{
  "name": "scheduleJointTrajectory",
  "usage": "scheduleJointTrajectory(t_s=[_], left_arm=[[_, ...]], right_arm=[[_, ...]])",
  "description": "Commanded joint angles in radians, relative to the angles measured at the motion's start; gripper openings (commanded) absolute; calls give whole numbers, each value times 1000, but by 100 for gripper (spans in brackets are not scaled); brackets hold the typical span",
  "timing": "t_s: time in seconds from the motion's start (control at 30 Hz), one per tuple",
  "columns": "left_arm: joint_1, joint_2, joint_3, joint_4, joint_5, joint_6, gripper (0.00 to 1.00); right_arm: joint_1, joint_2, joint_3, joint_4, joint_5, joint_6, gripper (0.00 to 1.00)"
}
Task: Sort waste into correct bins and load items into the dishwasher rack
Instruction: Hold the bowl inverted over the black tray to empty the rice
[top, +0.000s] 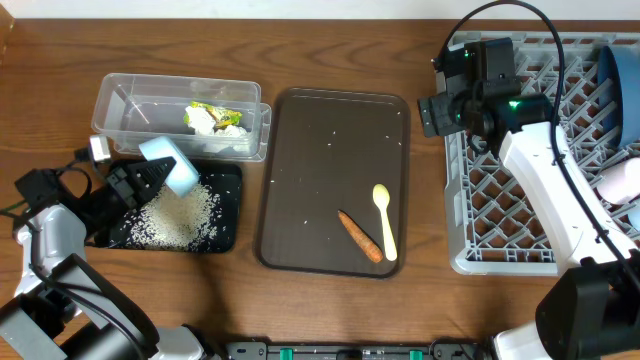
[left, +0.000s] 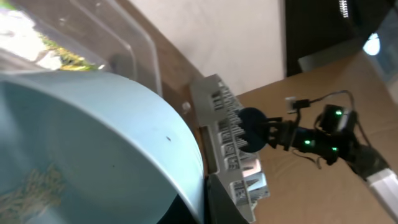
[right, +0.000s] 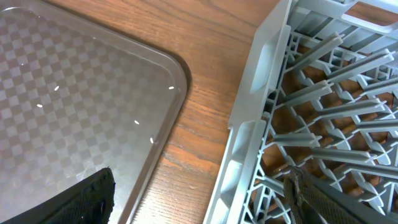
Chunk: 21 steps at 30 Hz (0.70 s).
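Tabletop (top: 330, 50): brown wood, grain running left to right in the overhead view and filling that view almost to its top edge. Lighting is even, shadows soft and short. The left wrist view shows a plain pale wall (left: 236, 37) beyond the tabletop's edge, unmarked. To its right stands a dark vertical panel (left: 311, 31), nature not determinable. One bright patch of light (left: 372, 45) sits beside it, blurred.
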Motion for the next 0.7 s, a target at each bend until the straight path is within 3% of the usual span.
scheduleJointTrajectory(t_s=[0.0, 0.07, 0.2, 0.27, 0.33, 0.43, 0.5, 0.67], left_arm=[[4, -10, -6, -6, 34, -30, 6], [4, -14, -5, -13, 86, 16, 6], [6, -16, -5, 10, -26, -55, 6], [4, -17, -5, -3, 88, -5, 6], [5, -18, -4, 7, 72, 12, 6], [11, -16, -4, 24, -39, -92, 6], [5, -16, -4, 12, 87, -27, 6], [3, -16, -2, 40, -6, -109, 6]], right_arm=[[-11, 9, -2, -1, 11, 18, 87], [-11, 9, -2, -1, 11, 18, 87], [-11, 9, -2, -1, 11, 18, 87], [-11, 9, -2, -1, 11, 18, 87], [-11, 9, -2, -1, 11, 18, 87], [-11, 9, -2, 0, 11, 18, 87], [-11, 9, -2, 0, 11, 17, 87], [-11, 9, -2, -2, 11, 18, 87]])
